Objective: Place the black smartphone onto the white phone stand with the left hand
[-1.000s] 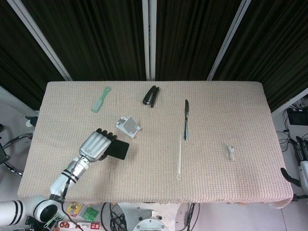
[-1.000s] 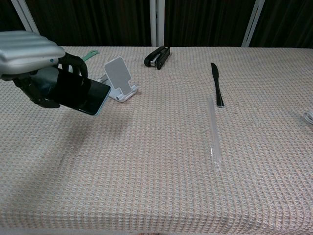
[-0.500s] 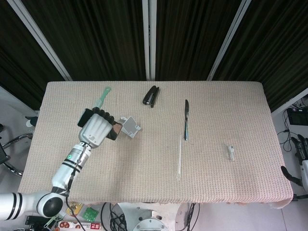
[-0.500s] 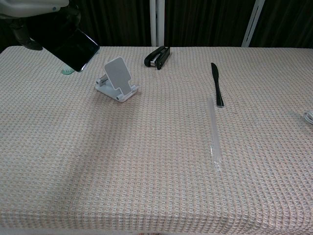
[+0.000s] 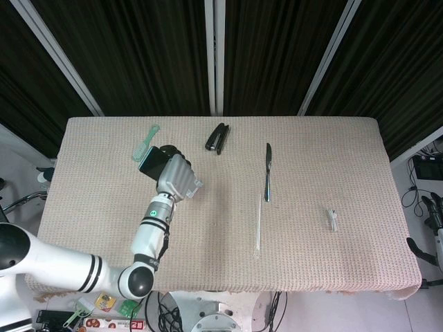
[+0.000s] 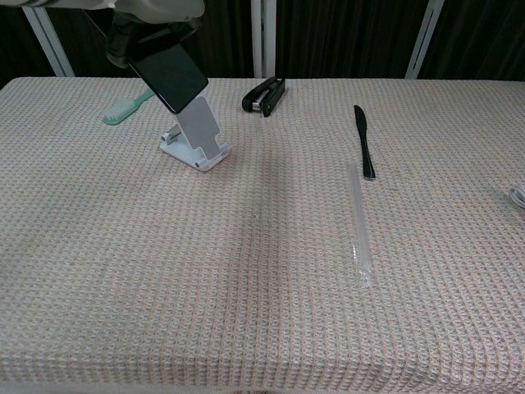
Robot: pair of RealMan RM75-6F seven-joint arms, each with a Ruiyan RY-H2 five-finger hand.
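Observation:
My left hand (image 5: 177,177) grips the black smartphone (image 5: 151,160) and holds it tilted in the air over the white phone stand (image 5: 196,187). In the head view the hand covers most of the stand. In the chest view the smartphone (image 6: 171,75) hangs from the left hand (image 6: 156,11) at the top edge, its lower end just above and in front of the stand's upright back plate (image 6: 198,125). I cannot tell whether phone and stand touch. Only a sliver of my right hand (image 5: 437,213) shows at the far right edge, off the table.
A green brush (image 5: 146,142) lies left of the stand and a black stapler (image 5: 217,137) behind it. A black knife (image 5: 267,166) and a clear tube (image 5: 258,225) lie mid-table. A small white cable (image 5: 332,218) is at the right.
My left hand has lifted the smartphone from low over the front left of the table and carried it back and to the right, to just above the stand.

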